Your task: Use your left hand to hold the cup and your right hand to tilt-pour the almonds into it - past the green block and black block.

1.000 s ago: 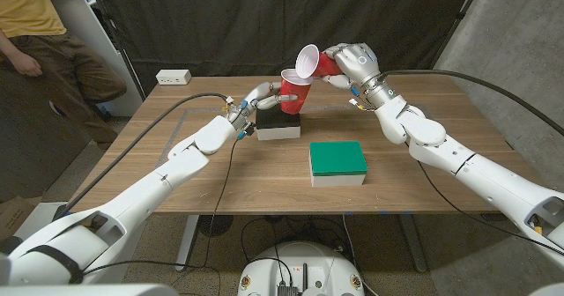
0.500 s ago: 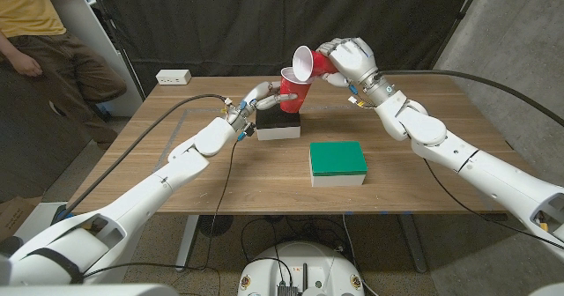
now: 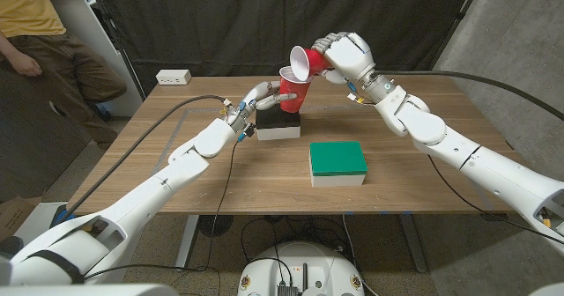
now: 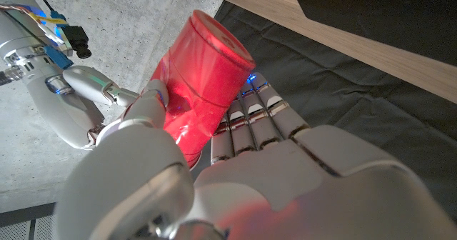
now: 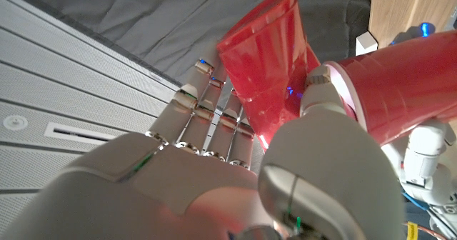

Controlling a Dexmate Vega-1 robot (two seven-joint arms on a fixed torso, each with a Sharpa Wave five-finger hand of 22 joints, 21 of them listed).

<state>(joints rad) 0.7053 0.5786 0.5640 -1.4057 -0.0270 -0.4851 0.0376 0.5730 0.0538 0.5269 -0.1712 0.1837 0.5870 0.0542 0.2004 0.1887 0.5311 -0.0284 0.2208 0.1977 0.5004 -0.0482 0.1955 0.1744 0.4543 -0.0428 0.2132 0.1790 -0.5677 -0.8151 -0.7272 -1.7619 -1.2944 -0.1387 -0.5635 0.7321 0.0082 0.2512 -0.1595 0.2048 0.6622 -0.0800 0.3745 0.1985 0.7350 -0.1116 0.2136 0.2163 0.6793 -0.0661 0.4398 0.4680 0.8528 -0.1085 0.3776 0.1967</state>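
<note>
In the head view my left hand (image 3: 263,95) grips an upright red cup (image 3: 292,92) that stands at the black block (image 3: 275,120), past the green block (image 3: 337,159). My right hand (image 3: 348,55) holds a second red cup (image 3: 307,62) tipped on its side, its white mouth just above the upright cup's rim. No almonds are visible. The left wrist view shows my left hand (image 4: 235,168) wrapped around its cup (image 4: 193,90). In the right wrist view my right hand (image 5: 235,176) clasps the tilted cup (image 5: 268,68), with the other cup (image 5: 400,90) beside it.
A small white box (image 3: 174,77) lies at the back left of the wooden table (image 3: 220,181). A person (image 3: 35,32) stands beyond the table's left corner. A black curtain hangs behind the table.
My right hand has risen a little and rolled the cup further over, so its mouth now points down at the upright cup. My left hand and its cup have stayed put.
</note>
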